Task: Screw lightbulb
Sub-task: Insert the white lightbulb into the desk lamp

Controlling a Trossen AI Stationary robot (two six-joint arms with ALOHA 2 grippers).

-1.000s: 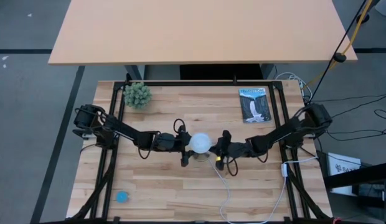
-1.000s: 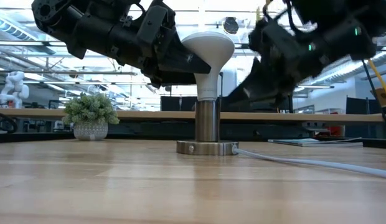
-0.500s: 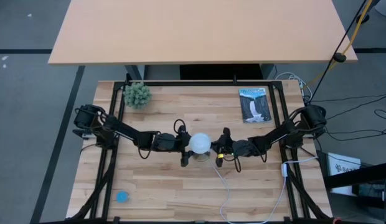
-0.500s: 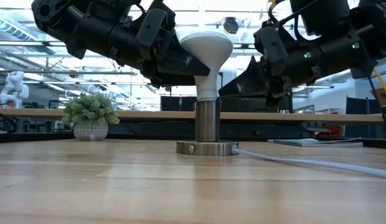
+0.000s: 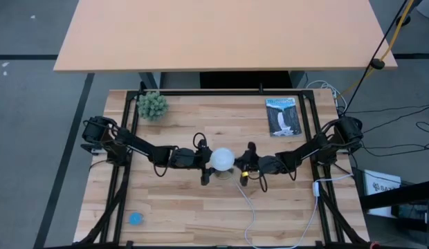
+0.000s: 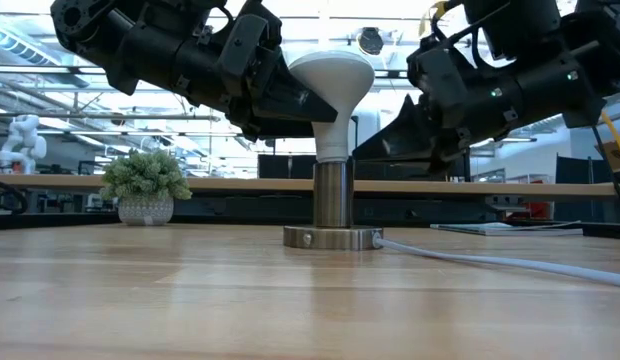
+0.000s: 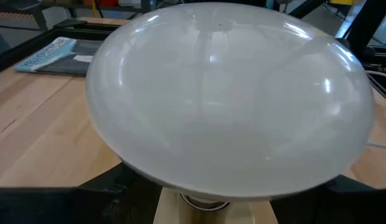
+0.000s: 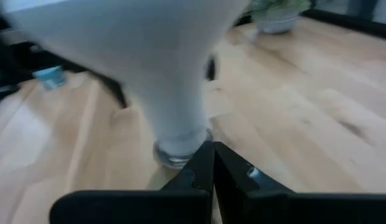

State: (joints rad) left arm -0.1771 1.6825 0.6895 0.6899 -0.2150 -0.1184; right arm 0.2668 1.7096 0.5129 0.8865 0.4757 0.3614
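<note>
Left gripper (image 5: pixel 205 167) apparently grips lightbulb (image 5: pixel 222 158) — upright.

The right arm (image 5: pixel 304 149) is what moves: a second ago its elbow sat farther out toward the table's right edge, and it now sits drawn in a little, with the right gripper (image 5: pixel 245 168) carried slightly nearer the lightbulb (image 5: pixel 222 159). From table height, that gripper (image 6: pixel 390 140), already fairly flat a second ago, has barely changed its tilt or height, its closed tip just beside the bulb's neck.
</note>
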